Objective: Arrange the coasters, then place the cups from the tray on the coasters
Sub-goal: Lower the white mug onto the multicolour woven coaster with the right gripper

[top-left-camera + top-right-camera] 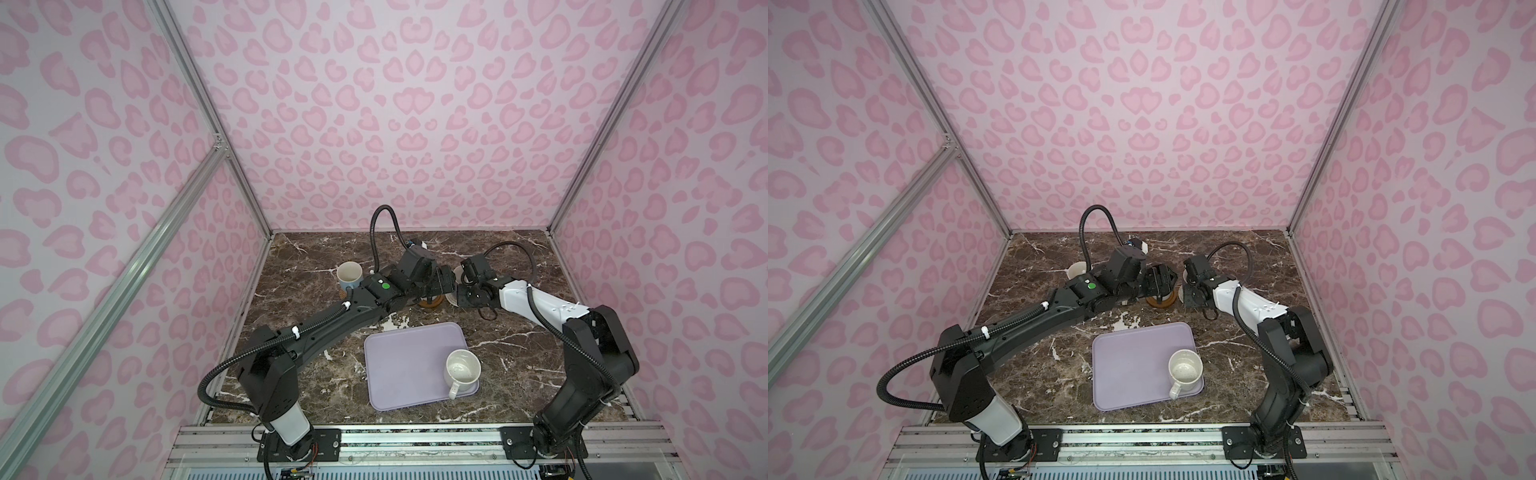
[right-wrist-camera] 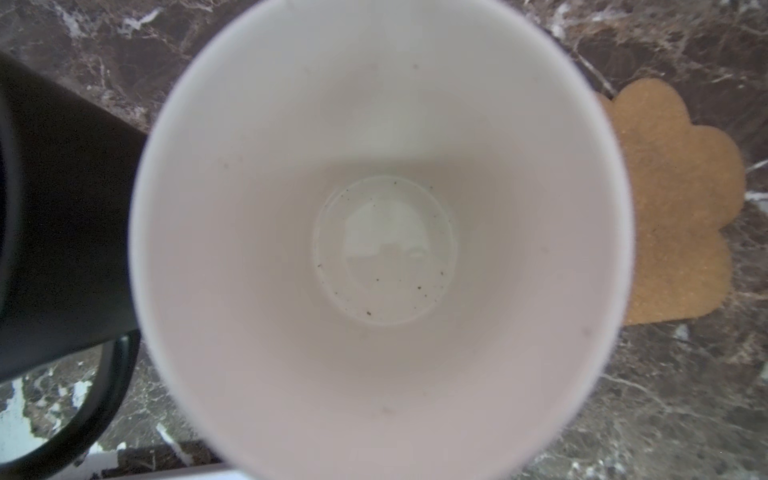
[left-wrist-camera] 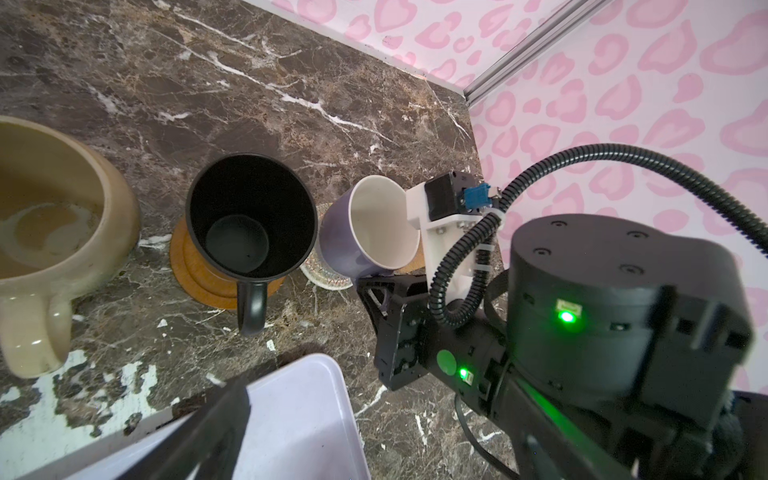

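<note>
Right gripper is clamping the lavender mug over a cream mat on the dark marble table, pink spotted walls enclosing it. The mug's axis is leaning, mouth facing this gripper's wrist. Left gripper is hanging alongside, jaws apart.

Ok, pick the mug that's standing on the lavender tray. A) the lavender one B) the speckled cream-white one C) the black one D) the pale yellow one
B: in both top views the speckled cream-white mug is the only one on the tray. The left wrist view shows the black mug on the brown wooden coaster and the lavender mug tilted beside it, off the tray.
</note>
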Controlling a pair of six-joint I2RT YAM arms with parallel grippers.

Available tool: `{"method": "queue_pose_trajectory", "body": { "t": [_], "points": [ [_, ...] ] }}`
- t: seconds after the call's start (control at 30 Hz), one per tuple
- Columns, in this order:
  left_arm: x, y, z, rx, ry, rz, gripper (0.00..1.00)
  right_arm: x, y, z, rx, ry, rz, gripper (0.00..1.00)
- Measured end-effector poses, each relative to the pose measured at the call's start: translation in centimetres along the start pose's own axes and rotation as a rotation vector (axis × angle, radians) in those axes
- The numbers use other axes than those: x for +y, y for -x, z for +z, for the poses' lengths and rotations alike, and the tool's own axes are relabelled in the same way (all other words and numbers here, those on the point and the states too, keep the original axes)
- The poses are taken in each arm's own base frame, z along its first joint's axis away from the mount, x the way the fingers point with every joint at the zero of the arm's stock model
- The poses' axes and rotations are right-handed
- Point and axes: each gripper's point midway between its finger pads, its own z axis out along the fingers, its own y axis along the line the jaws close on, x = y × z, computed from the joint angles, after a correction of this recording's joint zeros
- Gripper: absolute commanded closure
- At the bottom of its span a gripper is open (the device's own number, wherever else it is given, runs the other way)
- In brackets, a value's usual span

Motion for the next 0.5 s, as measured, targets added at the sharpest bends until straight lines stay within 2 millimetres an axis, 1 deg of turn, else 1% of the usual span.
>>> {"method": "queue_pose_trajectory", "body": {
  "t": [0.17, 0.3, 0.5],
  "points": [
    [0.1, -0.1, 0.1, 0.003, 0.003, -0.001, 0.03, 0.0, -0.2, 0.8, 0.017, -0.01, -0.011, 1.0],
    [0.3, -0.3, 0.1, 0.006, 0.007, -0.006, 0.03, 0.1, 0.0, 1.1, 0.016, -0.015, -0.02, 1.0],
    [0.5, -0.4, 0.2, 0.009, 0.011, -0.006, 0.03, -0.4, -0.4, 1.5, 0.032, -0.058, -0.031, 1.0]
  ]
}}
